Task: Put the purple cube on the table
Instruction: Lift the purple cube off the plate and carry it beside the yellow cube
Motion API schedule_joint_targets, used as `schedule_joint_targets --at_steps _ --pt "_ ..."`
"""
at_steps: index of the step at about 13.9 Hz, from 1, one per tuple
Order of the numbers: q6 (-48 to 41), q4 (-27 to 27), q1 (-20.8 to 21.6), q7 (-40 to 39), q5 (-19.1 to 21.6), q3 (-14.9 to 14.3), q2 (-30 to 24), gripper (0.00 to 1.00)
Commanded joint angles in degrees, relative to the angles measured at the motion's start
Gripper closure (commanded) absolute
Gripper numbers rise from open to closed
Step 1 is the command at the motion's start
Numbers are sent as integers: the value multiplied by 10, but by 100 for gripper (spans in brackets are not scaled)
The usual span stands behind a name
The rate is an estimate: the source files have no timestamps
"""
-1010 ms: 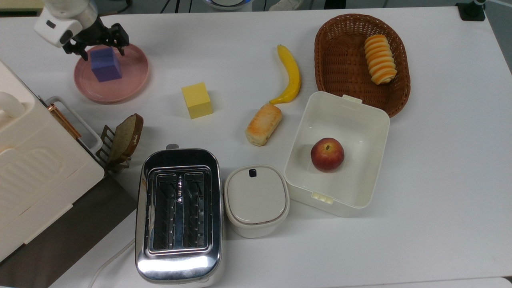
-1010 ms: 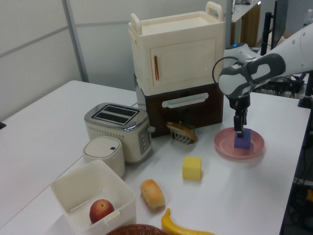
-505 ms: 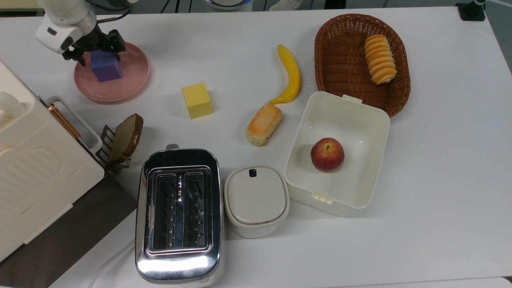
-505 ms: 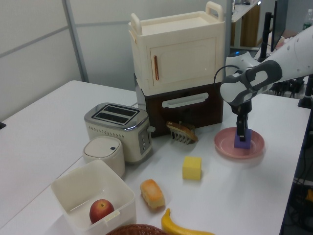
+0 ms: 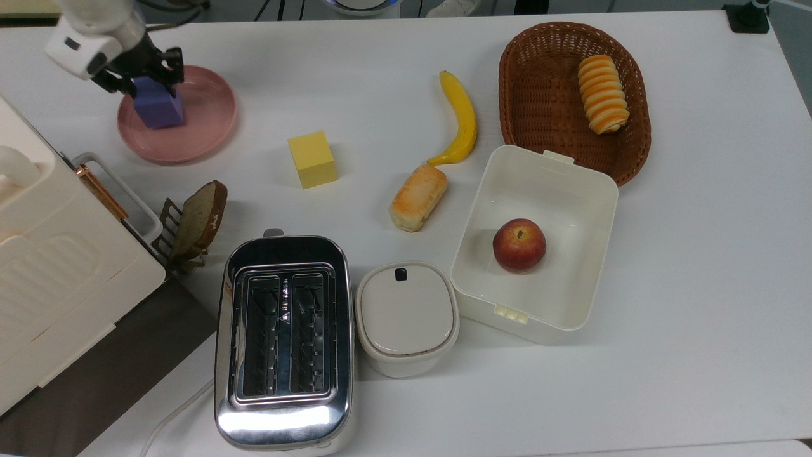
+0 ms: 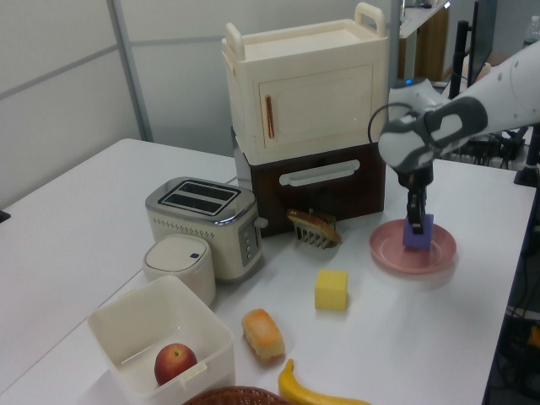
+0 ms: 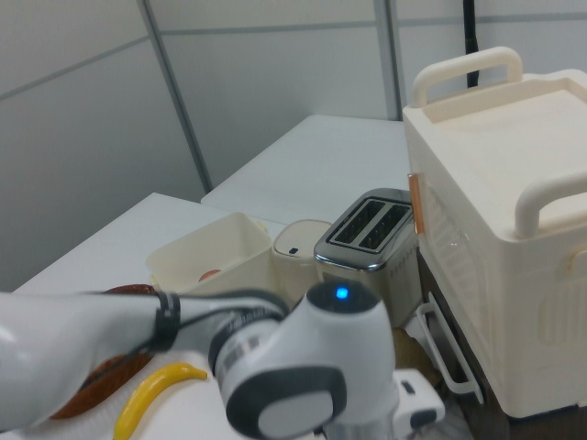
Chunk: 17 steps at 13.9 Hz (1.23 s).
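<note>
The purple cube (image 5: 158, 109) (image 6: 418, 231) is held between the fingers of my gripper (image 5: 152, 86) (image 6: 415, 221), which is shut on its upper part. In the left view the cube hangs just above the round pink plate (image 5: 206, 127) (image 6: 388, 250), over the side of the plate nearest the cabinet. The white table (image 5: 380, 57) (image 6: 405, 337) spreads out around the plate. In the right view my arm's wrist (image 7: 312, 376) stands close in the foreground.
A yellow cube (image 5: 311, 158) sits right of the plate in the top view, then a banana (image 5: 462, 120) and a bread roll (image 5: 418, 197). A cream cabinet (image 5: 44, 254), a toast rack (image 5: 190, 225), a toaster (image 5: 283, 336), a lidded pot (image 5: 406, 317), a peach box (image 5: 571, 190) and a wicker basket (image 5: 545, 95) also stand around.
My gripper came down around the purple cube, shut on it and raised it a little off the plate, drifting towards the top view's left.
</note>
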Motion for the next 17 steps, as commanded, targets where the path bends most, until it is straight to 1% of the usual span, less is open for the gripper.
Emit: schedule_joint_targets --at_steps 1,3,4,6,7,8,10,11,14,16,17 --pt "-151 101 20 37 53 5 -18 77" --pt "-169 105 46 113 57 28 -29 75" --pt "-171 104 50 158 57 53 -31 75" --pt "-168 103 52 247 56 113 -29 72" --pt "-162 103 54 307 53 150 -26 71" --pt "-160 104 57 339 46 173 -24 70" --pt "-147 103 59 412 22 230 -16 68" --pt "-140 103 60 425 13 237 -8 68" --pt "-104 103 60 438 9 239 11 68" --pt "-98 105 62 441 9 239 10 68" --pt "-100 104 70 442 9 239 8 68"
